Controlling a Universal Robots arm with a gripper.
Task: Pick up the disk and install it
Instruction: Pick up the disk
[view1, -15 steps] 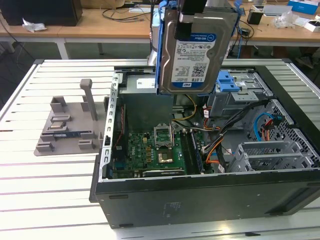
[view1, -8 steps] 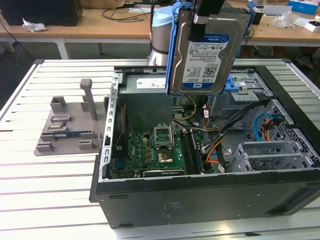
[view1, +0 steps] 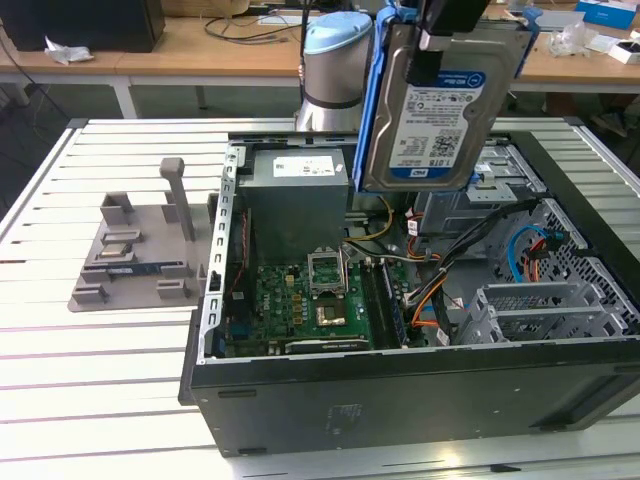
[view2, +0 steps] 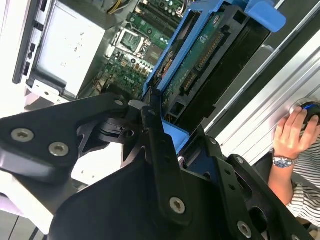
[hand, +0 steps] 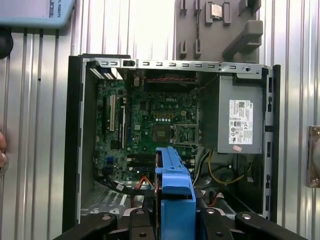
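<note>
Gripper jaws pinch disk at 12 o'clock edge. Disk hangs on edge, long axis roughly vertical. Open computer case at 6 o'clock, apart.

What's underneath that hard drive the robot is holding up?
The disk, held in the gripper, hangs over the open computer case: green motherboard, grey power supply and cables show below. In the exterior view it covers part of the drive cage behind it.
</note>
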